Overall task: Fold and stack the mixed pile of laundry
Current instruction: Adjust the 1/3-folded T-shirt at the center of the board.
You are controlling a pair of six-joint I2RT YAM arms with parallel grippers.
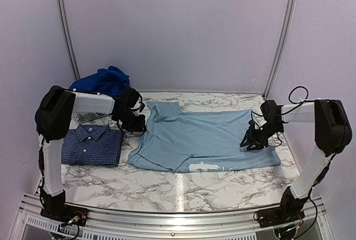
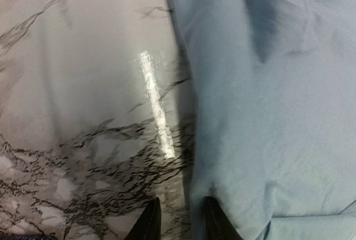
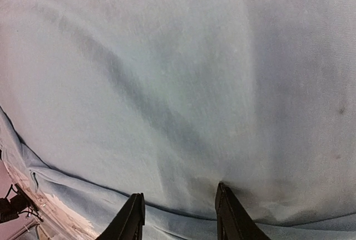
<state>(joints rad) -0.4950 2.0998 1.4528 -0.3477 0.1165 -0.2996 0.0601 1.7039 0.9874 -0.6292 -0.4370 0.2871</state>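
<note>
A pale blue T-shirt (image 1: 206,137) lies spread flat across the middle of the marble table (image 1: 167,187), its white print (image 1: 208,166) near the front hem. My left gripper (image 1: 135,122) is low at the shirt's left edge. In the left wrist view this gripper (image 2: 181,206) stands open: one finger is over bare marble, the other on the T-shirt (image 2: 267,112). My right gripper (image 1: 251,141) rests on the shirt's right side. In the right wrist view its fingers (image 3: 228,212) are apart and press down on the T-shirt (image 3: 178,73).
A folded navy small-check shirt (image 1: 92,145) lies at the left of the table. Royal blue clothes (image 1: 103,80) are heaped at the back left, on a white slatted basket (image 1: 89,116). Pale walls close in the back and both sides.
</note>
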